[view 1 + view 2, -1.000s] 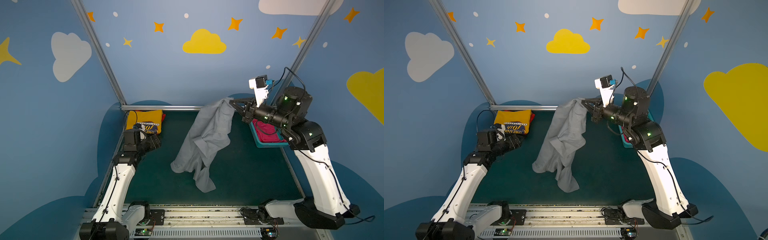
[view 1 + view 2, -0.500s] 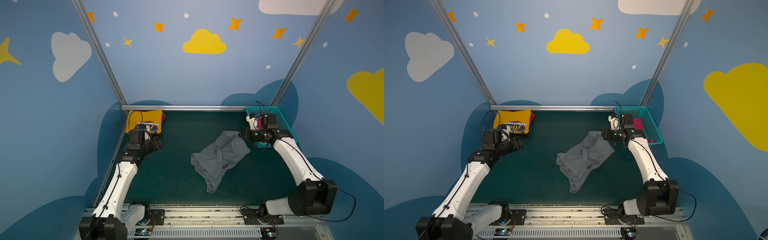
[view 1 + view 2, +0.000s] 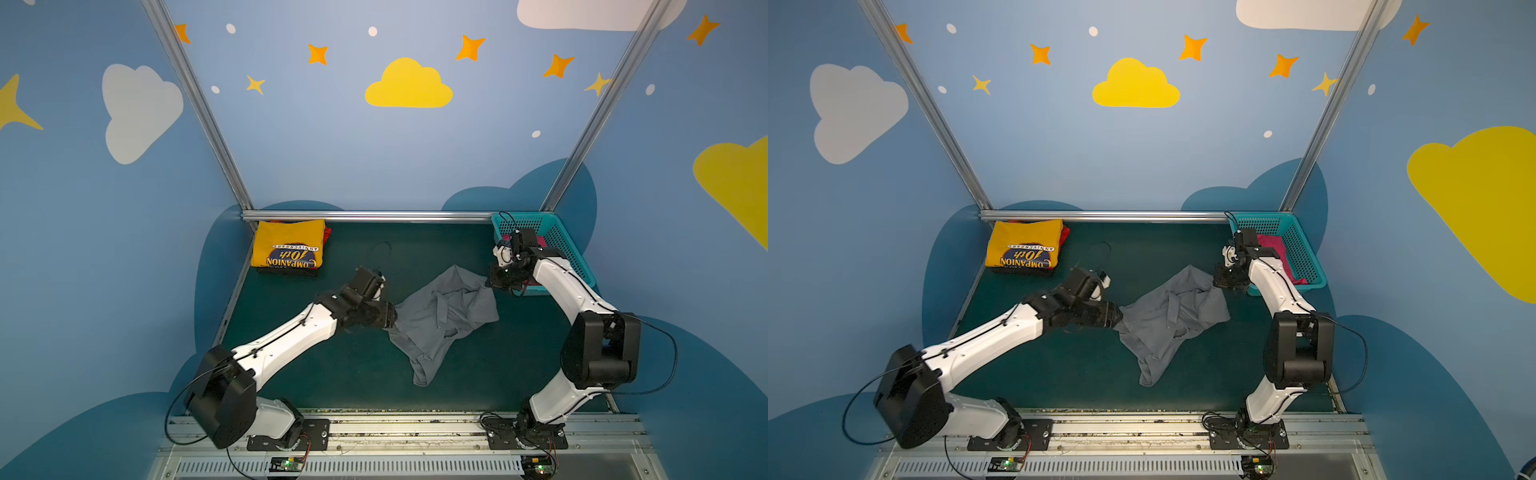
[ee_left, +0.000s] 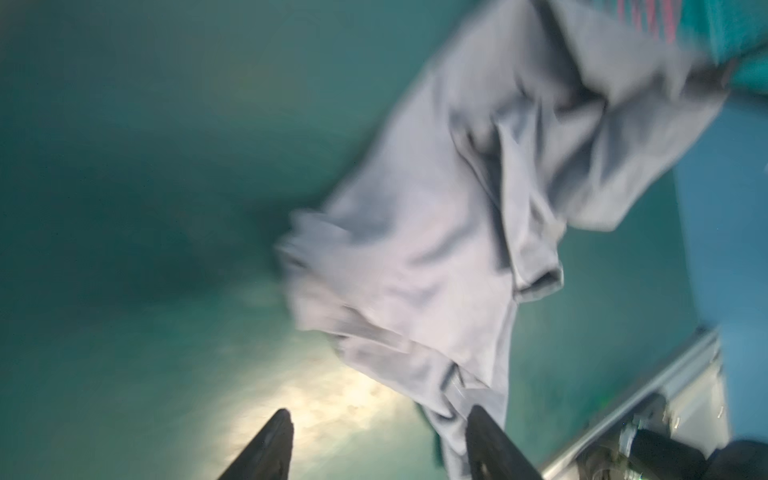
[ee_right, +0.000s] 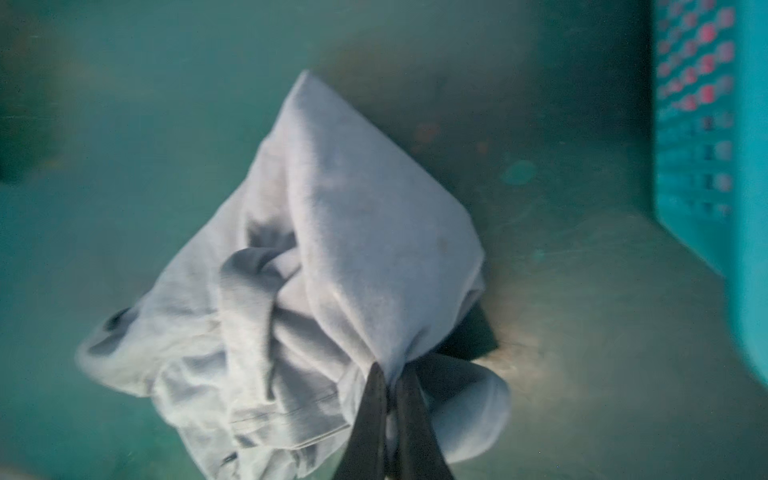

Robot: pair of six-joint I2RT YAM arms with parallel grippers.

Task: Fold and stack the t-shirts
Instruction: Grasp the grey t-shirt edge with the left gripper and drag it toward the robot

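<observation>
Two tools: right tool (image 5: 390, 374) pinches the crumpled grey t-shirt (image 3: 440, 316); left tool (image 4: 379, 411), open and empty, might grab bunched layers, twisting it.

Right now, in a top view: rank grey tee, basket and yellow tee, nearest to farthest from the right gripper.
1. Grey tee: mid-table, pinched by the right gripper.
2. Basket: just beside it, back right corner.
3. Yellow tee: far across, back left corner.

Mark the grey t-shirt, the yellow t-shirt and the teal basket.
grey t-shirt (image 3: 446, 316): in a top view, crumpled middle of the cloth.
yellow t-shirt (image 3: 286, 235): in a top view, plain cloth beside the print.
teal basket (image 3: 563, 249): in a top view, perforated side wall.
</observation>
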